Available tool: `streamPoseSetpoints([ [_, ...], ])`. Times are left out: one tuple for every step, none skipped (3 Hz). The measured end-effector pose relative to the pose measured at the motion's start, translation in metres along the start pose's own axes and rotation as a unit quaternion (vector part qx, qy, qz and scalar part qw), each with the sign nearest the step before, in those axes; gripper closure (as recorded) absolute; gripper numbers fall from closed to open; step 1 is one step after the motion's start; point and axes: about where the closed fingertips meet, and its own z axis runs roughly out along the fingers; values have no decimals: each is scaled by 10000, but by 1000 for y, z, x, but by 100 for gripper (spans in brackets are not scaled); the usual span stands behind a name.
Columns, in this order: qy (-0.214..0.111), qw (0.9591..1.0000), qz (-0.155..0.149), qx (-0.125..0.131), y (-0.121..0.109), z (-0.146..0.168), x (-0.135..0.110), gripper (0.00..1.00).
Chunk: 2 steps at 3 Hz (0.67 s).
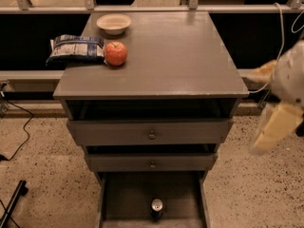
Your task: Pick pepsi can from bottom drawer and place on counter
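Observation:
The pepsi can (156,208) stands upright in the open bottom drawer (123,198), near its front middle; its silver top faces me. The counter (175,56) is the grey cabinet top above. My gripper (278,127) is a blurred pale shape at the right edge of the view, beside the cabinet a little above the height of the counter, well above and to the right of the can. It holds nothing that I can see.
On the counter's left side lie a red apple (116,53), a blue and white snack bag (76,49) and a pale bowl (113,23). Two knobbed drawers (151,134) stand partly open above the bottom drawer. Cables lie on the speckled floor at the left.

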Motion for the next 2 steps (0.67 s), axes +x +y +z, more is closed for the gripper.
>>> streamPoseSetpoints([
  [-927, 9949, -114, -387, 42, 73, 0, 0],
  [-1287, 9911, 29, -333, 61, 94, 10, 0],
])
